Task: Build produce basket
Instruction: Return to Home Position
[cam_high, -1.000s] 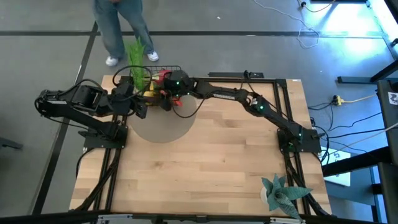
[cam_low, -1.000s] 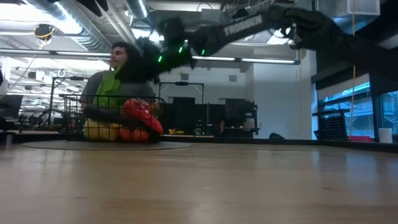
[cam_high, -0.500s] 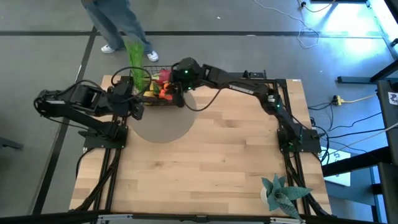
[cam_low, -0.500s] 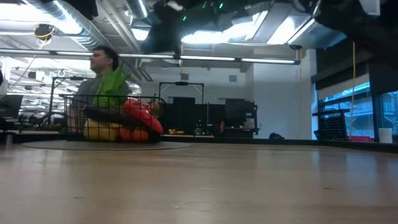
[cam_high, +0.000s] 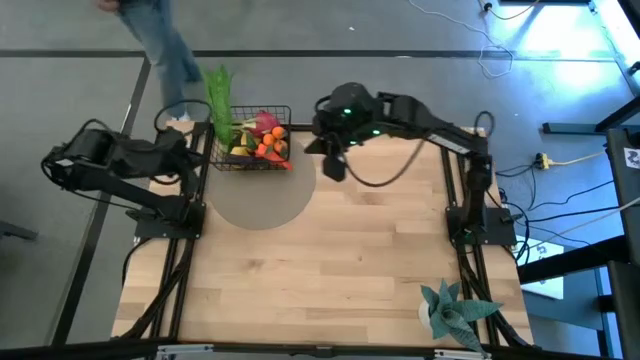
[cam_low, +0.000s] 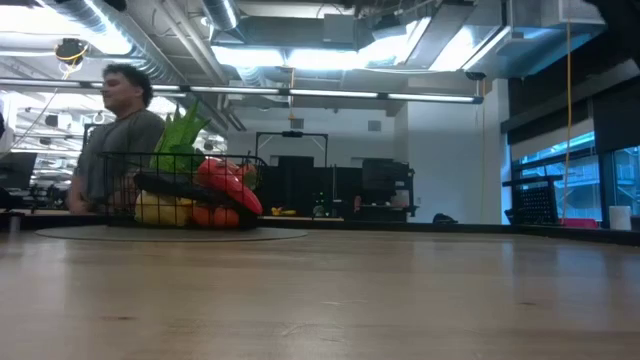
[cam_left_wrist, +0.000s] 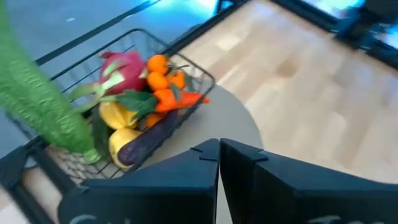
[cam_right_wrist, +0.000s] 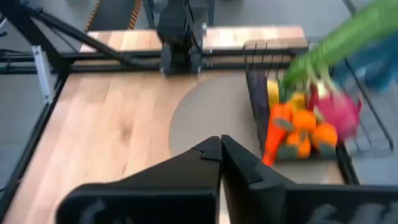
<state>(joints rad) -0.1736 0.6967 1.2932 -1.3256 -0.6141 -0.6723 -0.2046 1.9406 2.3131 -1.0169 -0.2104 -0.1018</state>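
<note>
The black wire basket (cam_high: 252, 140) stands on the far part of a grey round mat (cam_high: 262, 205). It holds the produce: a pink dragon fruit (cam_left_wrist: 121, 65), tangerines and a carrot (cam_left_wrist: 171, 87), yellow fruits (cam_left_wrist: 121, 127) and a purple eggplant (cam_left_wrist: 146, 140). A long green leek (cam_high: 218, 95) leans out over its far left corner. My left gripper (cam_left_wrist: 219, 152) is shut and holds nothing; it hangs just left of the basket. My right gripper (cam_right_wrist: 221, 148) is also shut and holds nothing, raised to the right of the basket (cam_right_wrist: 298, 124).
A blue-green spiky plant (cam_high: 455, 310) lies at the table's near right corner. A person (cam_low: 120, 140) walks past beyond the far left edge. Bare wood covers the middle and near part of the table (cam_high: 320, 270).
My right gripper has drawn away from the basket, rising and going toward the table's right edge. My left gripper has pulled back from the basket toward the left edge and rolled a little. The basket and produce stay put. The person behind has walked leftward.
</note>
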